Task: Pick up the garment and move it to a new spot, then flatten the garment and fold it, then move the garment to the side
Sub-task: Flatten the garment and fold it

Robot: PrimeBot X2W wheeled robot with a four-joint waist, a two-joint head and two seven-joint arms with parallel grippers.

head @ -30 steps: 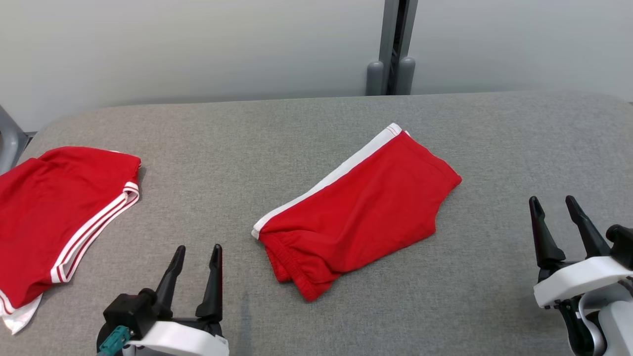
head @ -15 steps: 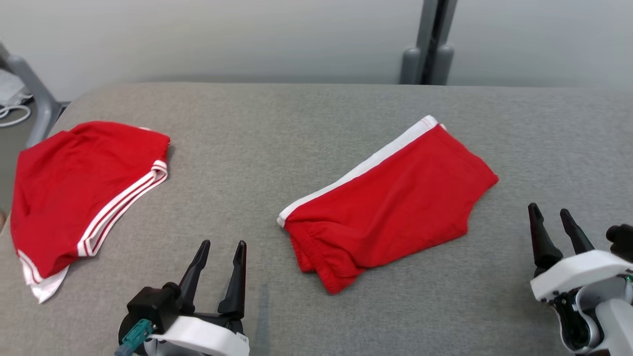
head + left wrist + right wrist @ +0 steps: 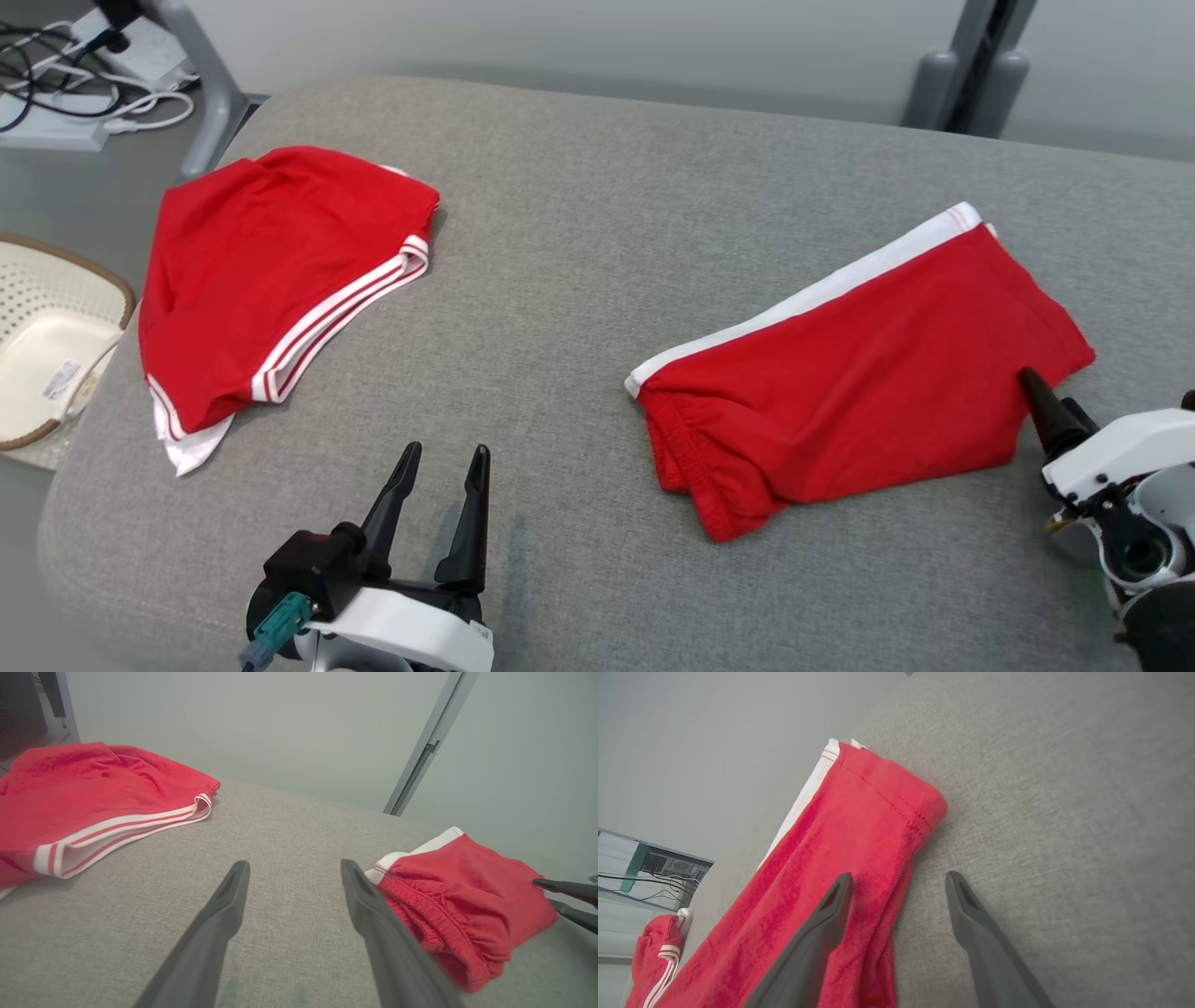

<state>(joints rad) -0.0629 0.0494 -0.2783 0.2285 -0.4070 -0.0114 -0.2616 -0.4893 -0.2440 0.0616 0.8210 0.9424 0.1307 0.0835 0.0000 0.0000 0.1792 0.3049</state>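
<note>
Step in hand, as judged: seizing the folded garment (image 3: 859, 364) to carry it aside. The garment, red shorts with a white side band, lies folded at the right centre of the head view on the grey padded surface (image 3: 579, 233), well apart from the second red pile (image 3: 280, 280) at the upper left. To do the step well, take every layer of the fold at once. A bite on the top layer alone would likely open the fold on lifting. Grip near the two opposite ends, raise both ends together and level, and set the garment down clear of the other pile. The right gripper (image 3: 899, 877) stands at the garment's hem end, at the right edge of the head view, with its fingers wide apart. In the right wrist view one finger overlies the red cloth and the other lies over bare grey surface, so the jaws straddle the folded edge; contact cannot be confirmed. The left gripper (image 3: 446, 453) hovers low at the bottom left of the head view, fingers wide and empty. In the left wrist view its fingers point past the elastic waistband end, just beside it.
</note>
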